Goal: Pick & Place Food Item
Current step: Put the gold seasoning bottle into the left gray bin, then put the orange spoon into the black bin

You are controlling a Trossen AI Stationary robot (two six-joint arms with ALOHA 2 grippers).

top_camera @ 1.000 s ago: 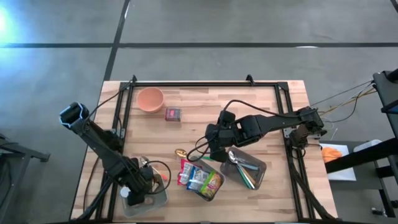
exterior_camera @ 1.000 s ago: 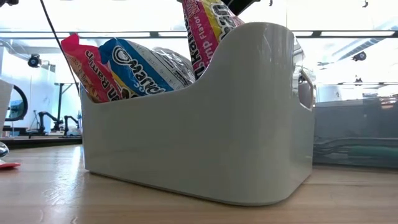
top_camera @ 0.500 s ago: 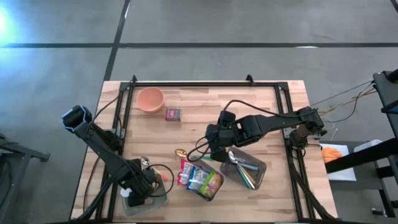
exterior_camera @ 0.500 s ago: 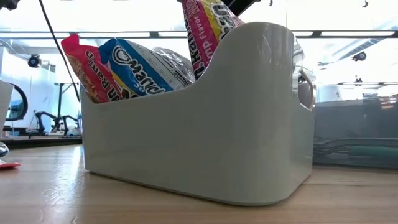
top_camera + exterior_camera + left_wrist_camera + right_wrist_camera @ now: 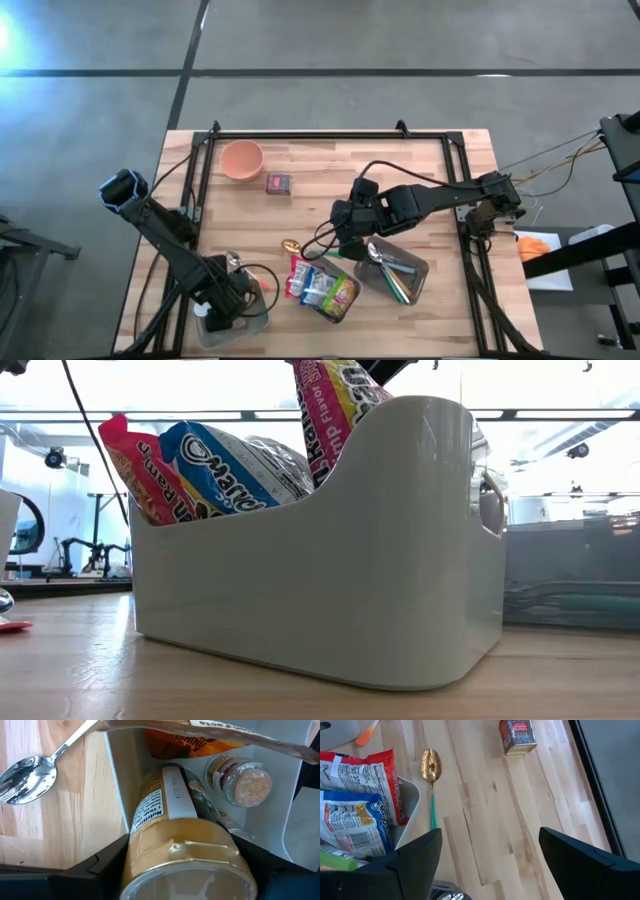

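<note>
- We took the white bin of snack packets as our landmark; in the low view it sat nearest the camera and filled most of the picture, with the packets' tops showing above its rim.
- To the bin's left along the near edge, we saw the left gripper down inside a clear tub.
- In the left wrist view its dark fingers pinched a lidded jar from both sides, so its jaws were clamped on the jar, which was upright in the tub.
- Beside the jar in that tub we saw a small cork-topped bottle and an orange packet; a steel spoon lay on the table just outside the tub.
- To the bin's right stood a clear tray of cutlery.
- Just behind the bin lay a gold spoon with a green handle.
- Behind the bin and above the tray's far edge hovered the right gripper; in the right wrist view its jaws stood spread wide over bare wood, holding nothing.
- Farther back and left of the bin sat a small red tin.
- Farthest, near the back left corner, stood an orange bowl.
</note>
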